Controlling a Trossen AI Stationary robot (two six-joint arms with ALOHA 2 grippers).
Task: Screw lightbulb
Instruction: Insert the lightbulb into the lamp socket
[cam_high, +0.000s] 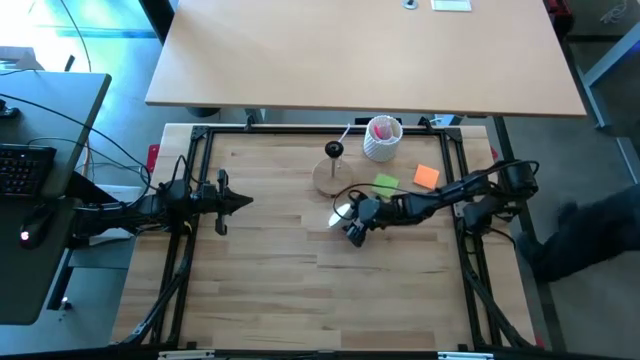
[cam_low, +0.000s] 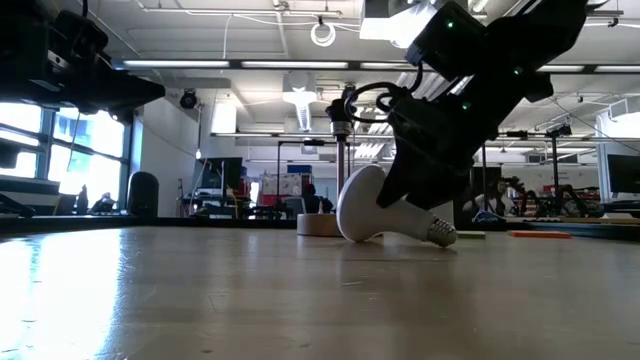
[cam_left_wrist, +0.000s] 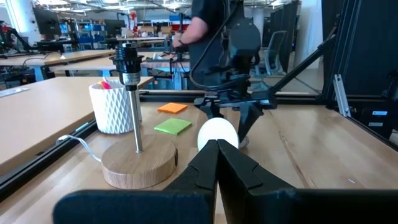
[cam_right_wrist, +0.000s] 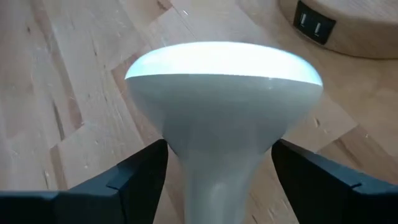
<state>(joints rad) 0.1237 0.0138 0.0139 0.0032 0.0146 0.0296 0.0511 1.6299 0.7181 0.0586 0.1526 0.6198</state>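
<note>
The lightbulb (cam_high: 343, 212) lies on its side on the wooden table, resting on its globe rim and its screw base (cam_low: 441, 233). My right gripper (cam_right_wrist: 217, 180) slants down over it and is open. Its two fingers stand on either side of the bulb's narrow neck (cam_right_wrist: 217, 168), with the white globe (cam_right_wrist: 224, 81) beyond them. The black socket (cam_left_wrist: 129, 60) stands on a thin post on a round wooden base (cam_high: 330, 176), just beyond the bulb. My left gripper (cam_high: 245, 200) waits shut at the table's left, pointing level at the bulb.
A white ribbed cup (cam_high: 382, 138) with pink contents stands at the far edge, behind the socket's base. A green note (cam_high: 385, 185) and an orange note (cam_high: 426, 176) lie to the right of that base. A person shows in the room beyond (cam_left_wrist: 205, 25).
</note>
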